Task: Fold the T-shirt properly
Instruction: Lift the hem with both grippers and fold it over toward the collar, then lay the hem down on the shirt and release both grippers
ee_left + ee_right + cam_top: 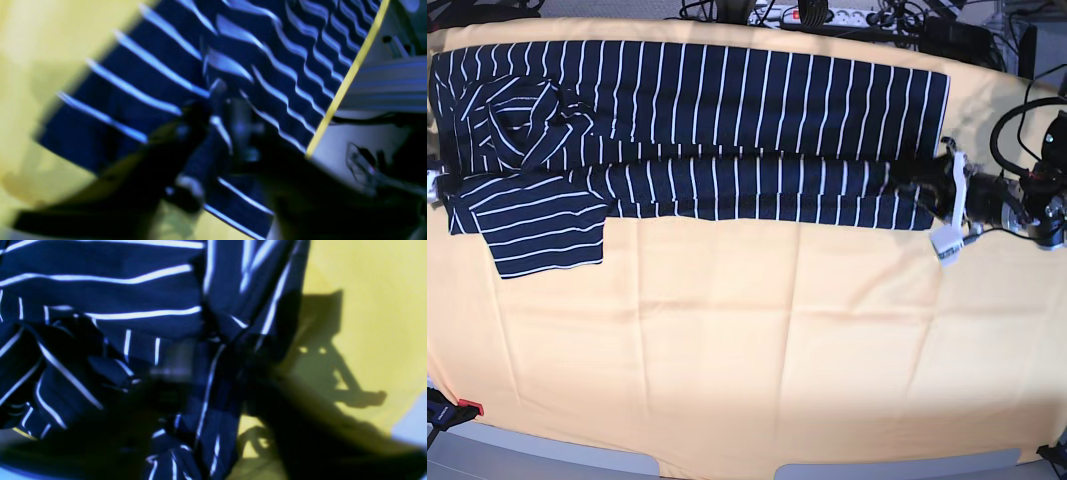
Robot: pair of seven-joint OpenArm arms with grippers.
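The T-shirt [727, 110], navy with white pinstripes, lies stretched across the far side of the yellow table [747, 350]. Its near long edge is folded over, and one sleeve [542, 235] sticks out at the left. My left gripper [935, 183] is at the shirt's right end. In the blurred left wrist view its fingers [196, 116] stand apart over the T-shirt [150, 83], with a ridge of cloth between them. My right gripper [213, 386] is over the bunched left end of the T-shirt [100, 293], its dark fingers [160, 386] wide apart and blurred.
A power strip [817, 15] and cables lie beyond the table's far edge. More cables [1027, 130] loop by the left arm at the right. A red clamp [462, 407] sits at the front left corner. An aluminium frame [383, 83] runs past the table edge.
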